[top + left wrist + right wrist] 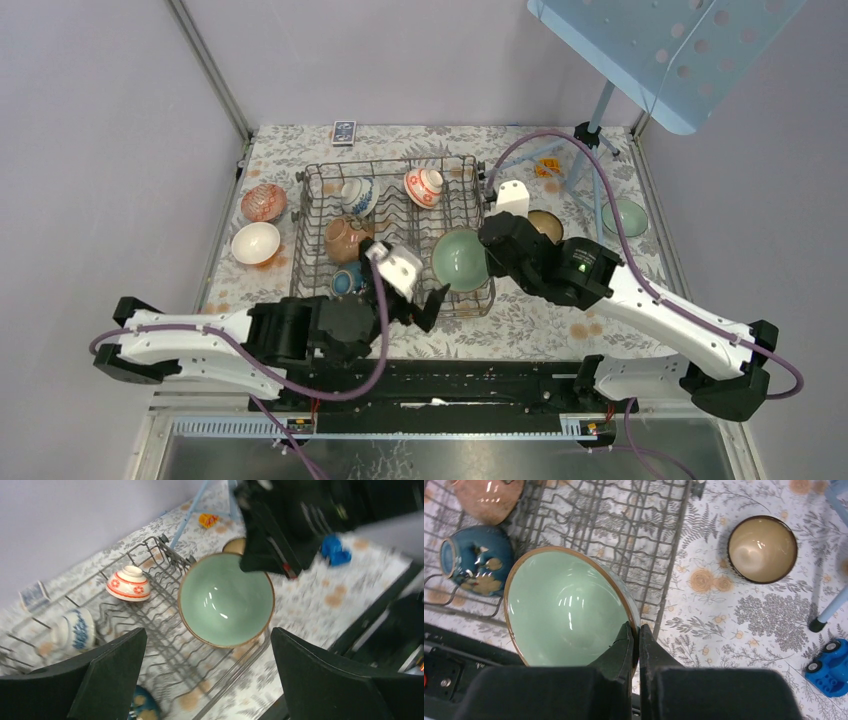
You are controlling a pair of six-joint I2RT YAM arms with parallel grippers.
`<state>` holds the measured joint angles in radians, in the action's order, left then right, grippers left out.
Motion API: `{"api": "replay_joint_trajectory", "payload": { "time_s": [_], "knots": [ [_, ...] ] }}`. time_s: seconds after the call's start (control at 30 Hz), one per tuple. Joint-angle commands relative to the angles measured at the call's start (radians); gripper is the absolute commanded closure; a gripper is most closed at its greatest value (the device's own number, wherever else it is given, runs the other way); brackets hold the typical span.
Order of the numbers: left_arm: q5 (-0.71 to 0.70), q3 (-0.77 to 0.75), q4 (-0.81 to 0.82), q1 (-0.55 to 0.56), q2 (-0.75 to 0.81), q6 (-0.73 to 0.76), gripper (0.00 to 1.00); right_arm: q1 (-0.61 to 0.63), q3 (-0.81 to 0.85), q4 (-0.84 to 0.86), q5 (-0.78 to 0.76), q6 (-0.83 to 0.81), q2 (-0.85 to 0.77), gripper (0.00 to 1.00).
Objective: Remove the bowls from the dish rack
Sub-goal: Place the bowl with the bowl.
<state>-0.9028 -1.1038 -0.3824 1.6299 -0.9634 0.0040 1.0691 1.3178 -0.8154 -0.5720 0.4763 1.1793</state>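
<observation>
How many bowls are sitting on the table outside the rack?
4: a red patterned bowl and a white bowl left of the dish rack, a tan bowl and a pale green bowl to its right. More may be hidden.

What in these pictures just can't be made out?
- Top view: tan bowl, half hidden behind the right arm.
- Top view: blue bowl in the dish rack, partly covered by the left arm.
- Top view: small card beyond the dish rack, too small to read.
- Right wrist view: green bowl's near rim, hidden by the right gripper.
</observation>
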Motion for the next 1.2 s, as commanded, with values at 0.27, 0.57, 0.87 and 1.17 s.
{"api": "replay_joint_trajectory", "payload": {
  "time_s": [0.27,0.57,0.87,1.17],
  "knots": [
    [0.519,0.005,-0.035,-0.557,-0.101,-0.95,0.01,-0.134,-0.116,0.155,0.026,0.133,-0.099,1.0],
    [0.562,-0.012,-0.024,-0.619,-0.205,-1.004,0.05,-0.134,-0.162,0.164,0.056,0.193,-0.116,1.0],
    [0.578,-0.005,-0.042,-0.619,-0.26,-1.008,0.36,-0.135,-0.161,0.173,0.051,0.215,-0.139,1.0],
    [0.55,0.008,-0.046,-0.619,-0.28,-1.021,0.51,-0.134,-0.161,0.174,0.068,0.226,-0.149,1.0]
  ]
}}
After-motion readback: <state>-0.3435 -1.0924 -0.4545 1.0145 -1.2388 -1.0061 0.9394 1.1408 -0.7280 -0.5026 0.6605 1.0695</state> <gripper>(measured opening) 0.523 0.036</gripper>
